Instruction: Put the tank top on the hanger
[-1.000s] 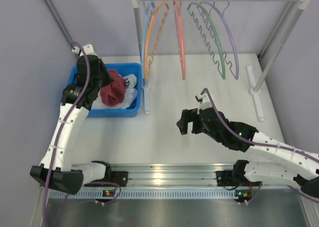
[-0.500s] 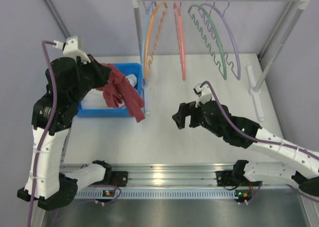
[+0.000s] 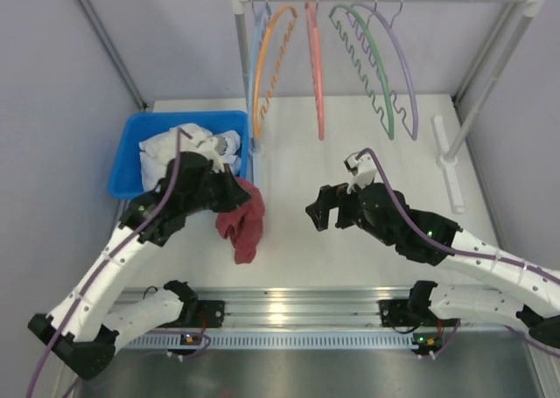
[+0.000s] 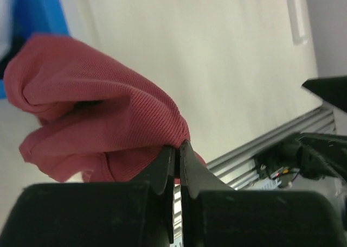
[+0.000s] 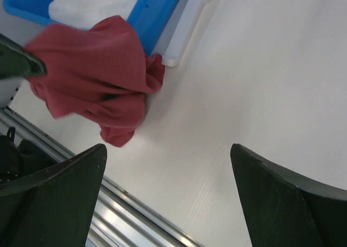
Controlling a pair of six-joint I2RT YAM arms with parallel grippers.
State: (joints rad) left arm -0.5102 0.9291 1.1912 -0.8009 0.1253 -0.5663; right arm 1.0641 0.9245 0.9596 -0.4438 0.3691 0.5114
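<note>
Below the left tool (image 3: 232,191), jaws pinched shut on a fold, the soft maroon sleeveless tank top (image 3: 246,221) dangles bunched above the white surface (image 3: 293,157). Wide open, the right tool (image 3: 320,214) faces it; the thin lavender arched plastic hanger (image 3: 410,74) hangs beyond that tool, nearer the right arm.

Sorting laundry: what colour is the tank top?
The tank top is dark red, clearest in left wrist view.

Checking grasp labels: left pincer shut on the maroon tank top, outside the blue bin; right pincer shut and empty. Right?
No. The right pincer is open, not shut: the right wrist view shows its jaws spread wide with nothing between them. The rest stands: left pincer shut on the tank top, outside the blue bin.
</note>
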